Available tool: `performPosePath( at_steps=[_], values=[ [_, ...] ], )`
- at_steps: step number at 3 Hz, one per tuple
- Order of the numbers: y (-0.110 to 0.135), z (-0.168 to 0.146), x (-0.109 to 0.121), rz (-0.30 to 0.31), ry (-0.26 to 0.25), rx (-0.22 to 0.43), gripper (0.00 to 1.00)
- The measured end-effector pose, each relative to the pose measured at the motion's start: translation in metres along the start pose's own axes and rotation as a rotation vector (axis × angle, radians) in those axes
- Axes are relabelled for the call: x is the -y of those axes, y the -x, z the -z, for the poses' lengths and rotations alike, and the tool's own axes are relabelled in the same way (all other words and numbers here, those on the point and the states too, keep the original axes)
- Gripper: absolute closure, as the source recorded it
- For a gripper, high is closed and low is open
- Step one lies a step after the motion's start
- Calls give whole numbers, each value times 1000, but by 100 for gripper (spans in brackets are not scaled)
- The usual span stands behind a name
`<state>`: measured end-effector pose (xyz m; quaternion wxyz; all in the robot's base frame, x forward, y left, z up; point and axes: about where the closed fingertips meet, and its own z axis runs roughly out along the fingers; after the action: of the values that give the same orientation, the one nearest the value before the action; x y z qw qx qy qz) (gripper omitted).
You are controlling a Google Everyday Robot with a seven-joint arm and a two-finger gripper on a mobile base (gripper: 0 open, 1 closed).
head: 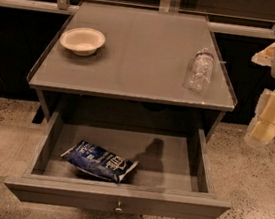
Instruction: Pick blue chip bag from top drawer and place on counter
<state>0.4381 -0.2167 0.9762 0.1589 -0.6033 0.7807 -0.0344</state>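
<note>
The single camera view is looking down on a grey cabinet standing on a speckled floor. Its wide shallow grey top drawer (171,161) is standing pulled fully open, with a small round metal knob (118,209) on its front. A small crinkly dark-blue foil chip bag with white lettering (99,161) is lying flat on the drawer floor, left of centre and near the front.

Above it, the flat grey rectangular counter with a clear raised rim (139,61) is carrying a shallow cream bowl (82,40) at the back left and a clear plastic bottle (200,70) lying on its side at the right.

The robot's cream-coloured gripper (263,130) is hanging at the far right edge, outside the cabinet and well apart from the bag. It is touching nothing and appears to be carrying nothing; it is fully open.

The task seems to be at its start, with the bag not yet grasped. The next move is calling for the gripper to travel left and down into the drawer, over the bag.
</note>
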Motion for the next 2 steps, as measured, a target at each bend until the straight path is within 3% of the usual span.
performPosePath(
  at_steps=[1, 2],
  values=[
    [0, 0, 0, 0, 0, 0, 0],
    [1, -19, 0, -13, 6, 37, 0]
  ],
)
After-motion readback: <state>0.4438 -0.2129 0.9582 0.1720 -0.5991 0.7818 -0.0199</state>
